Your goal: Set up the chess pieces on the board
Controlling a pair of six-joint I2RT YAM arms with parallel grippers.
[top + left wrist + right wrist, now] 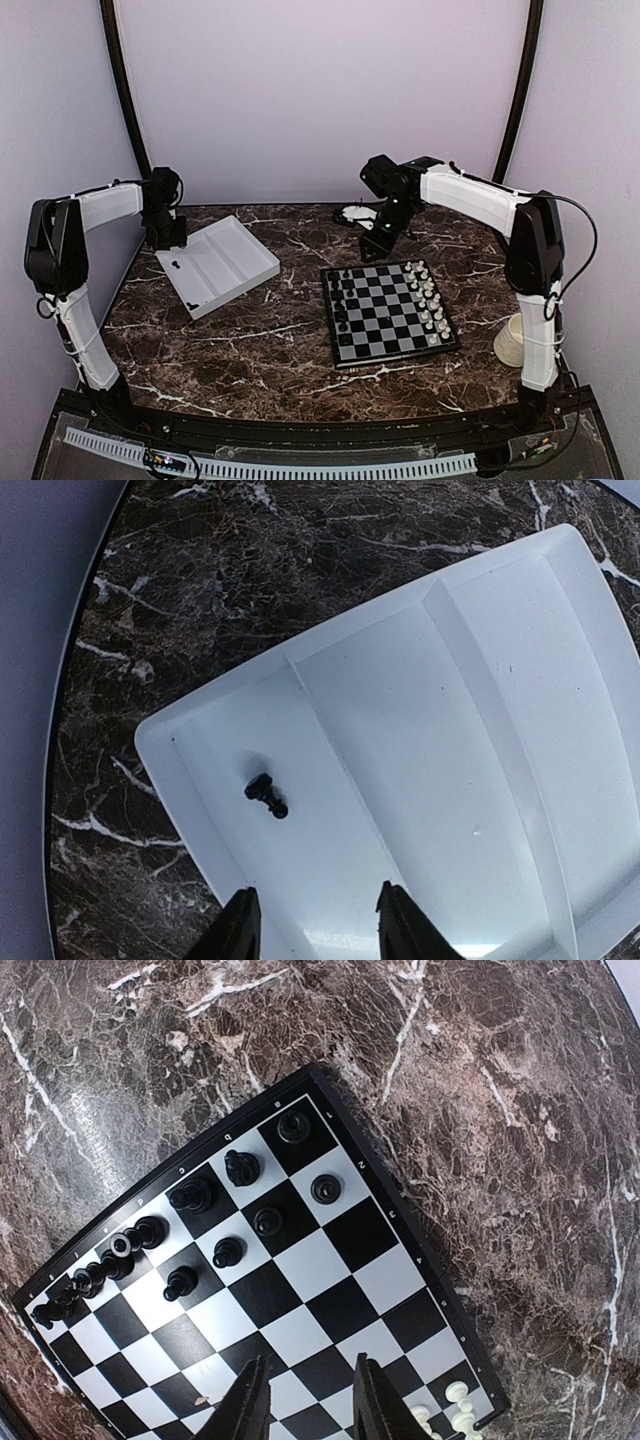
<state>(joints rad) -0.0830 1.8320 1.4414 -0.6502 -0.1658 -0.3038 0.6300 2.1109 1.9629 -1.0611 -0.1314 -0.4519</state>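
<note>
The board [390, 318] lies right of centre, with black chess pieces [341, 299] along its left side and white ones [430, 298] along its right. In the right wrist view several black chess pieces [240, 1167] stand on the board [357, 1232]. My right gripper [310, 1405] hovers open over bare squares and holds nothing. One black piece [266, 795] lies on its side in the left compartment of the white tray [450, 730]. My left gripper [315, 930] is open above the tray's far end, and the piece lies just ahead of its left finger, apart from it.
The white three-compartment tray [235, 262] sits at the left rear of the marble table. A beige cup [514, 341] stands by the right arm's base. A white and black object [355, 213] lies behind the right gripper [378, 245]. The table edge is close to the tray's left.
</note>
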